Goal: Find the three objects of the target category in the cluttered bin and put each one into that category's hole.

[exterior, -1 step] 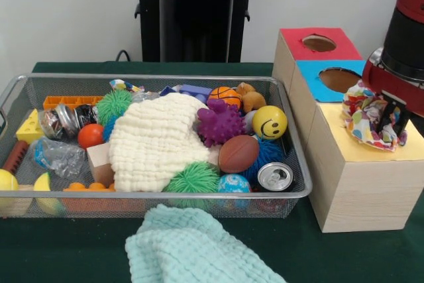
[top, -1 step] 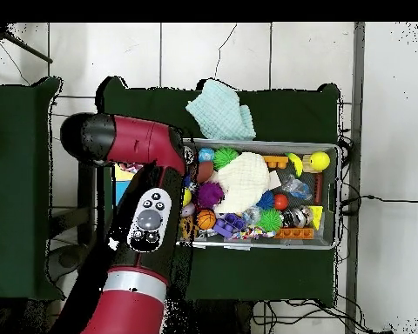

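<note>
Gripper (exterior, -1 step: 392, 118): closed on a patterned cloth (exterior, -1 step: 368, 118), over the yellow hole of the wooden box (exterior, -1 step: 358, 183)
Bin (exterior, -1 step: 291, 154): cream cloth (exterior, -1 step: 156, 140) on top of toys
Desk (exterior, -1 step: 73, 256): mint cloth (exterior, -1 step: 192, 250) in front of bin

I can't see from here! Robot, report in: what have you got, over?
Gripper shut on colourful patterned cloth, over the yellow box top. White cloth in the wire bin; mint cloth outside it. Nothing blocking.
</note>
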Controlling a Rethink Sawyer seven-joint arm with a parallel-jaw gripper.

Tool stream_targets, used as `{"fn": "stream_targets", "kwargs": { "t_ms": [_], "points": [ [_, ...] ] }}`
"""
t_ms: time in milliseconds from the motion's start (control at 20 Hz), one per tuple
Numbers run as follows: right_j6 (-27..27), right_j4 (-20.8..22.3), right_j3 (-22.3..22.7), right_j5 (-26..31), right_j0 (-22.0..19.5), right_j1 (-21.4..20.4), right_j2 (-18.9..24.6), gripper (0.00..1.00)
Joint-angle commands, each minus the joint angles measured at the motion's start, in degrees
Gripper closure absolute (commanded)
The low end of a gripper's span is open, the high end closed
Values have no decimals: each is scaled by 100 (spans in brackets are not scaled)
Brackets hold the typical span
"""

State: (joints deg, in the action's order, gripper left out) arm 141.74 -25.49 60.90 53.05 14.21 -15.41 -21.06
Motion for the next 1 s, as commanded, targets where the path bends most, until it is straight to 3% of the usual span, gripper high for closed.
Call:
{"fn": "stream_targets", "kwargs": {
  "t_ms": [50, 200, 650, 800, 1000],
  "points": [
    [652, 419, -498, -2098, -89, 2172, 535, 100],
    [695, 428, -489, -2146, -67, 2183, 491, 100],
    [116, 621, -266, -1306, -197, 1841, 469, 100],
    [-98, 637, -162, -1440, -308, 1819, 591, 100],
    [45, 608, -271, -1771, -315, 2008, 597, 100]
  ]
}}
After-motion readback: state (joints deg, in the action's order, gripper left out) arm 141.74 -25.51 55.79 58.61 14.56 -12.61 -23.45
